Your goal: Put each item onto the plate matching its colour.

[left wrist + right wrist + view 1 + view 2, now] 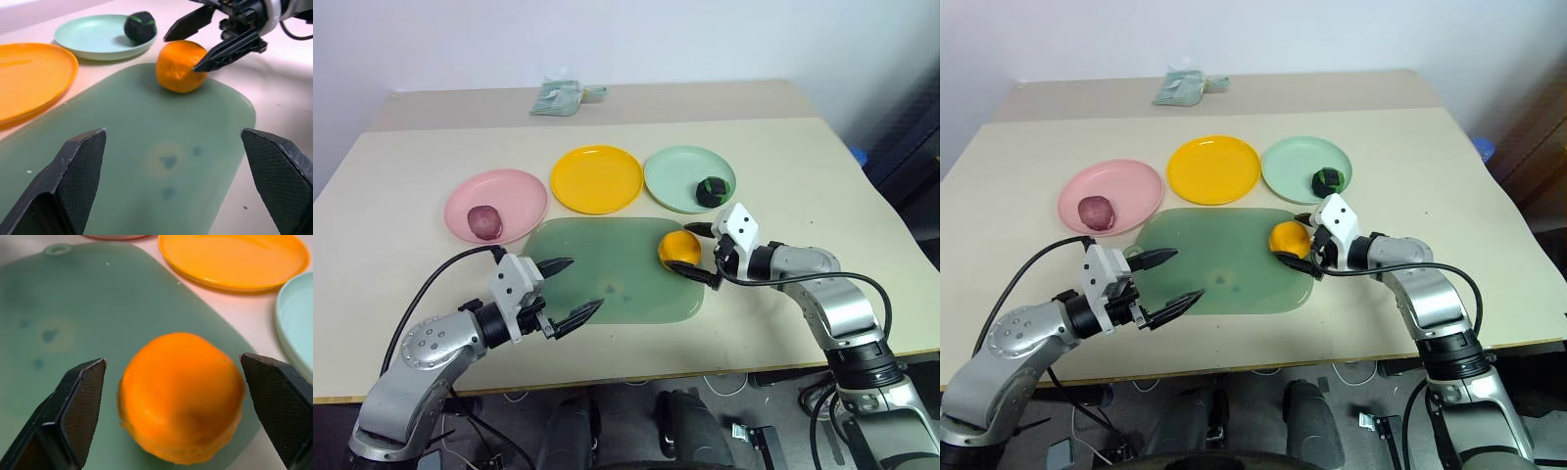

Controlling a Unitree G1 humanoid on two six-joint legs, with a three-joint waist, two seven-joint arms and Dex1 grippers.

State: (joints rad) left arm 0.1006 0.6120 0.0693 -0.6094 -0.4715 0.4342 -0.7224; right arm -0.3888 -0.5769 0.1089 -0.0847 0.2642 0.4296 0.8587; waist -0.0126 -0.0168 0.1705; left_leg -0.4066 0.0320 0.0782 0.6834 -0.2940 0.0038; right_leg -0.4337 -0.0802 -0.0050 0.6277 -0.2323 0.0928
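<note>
We see three plates in a row on the table [401, 323]: the pink plate [514, 191] at ten o'clock from the translucent green board [607, 250], the yellow plate [597, 179] at twelve, and the mint green plate [675, 176] at one to two o'clock. The dark reddish-purple item [484, 221] lies on the pink plate, and the black item with green patches [712, 190] lies on the mint plate.

The orange-yellow item [678, 249] sits on the board near its right edge. Our right gripper [698, 252] has its fingers spread wide to either side of this item, not closed on it. Our left gripper [571, 289] hovers over the board's left part, fingers also wide apart and holding nothing. A crumpled greenish packet [555, 97] lies at twelve o'clock, well beyond the plates.
</note>
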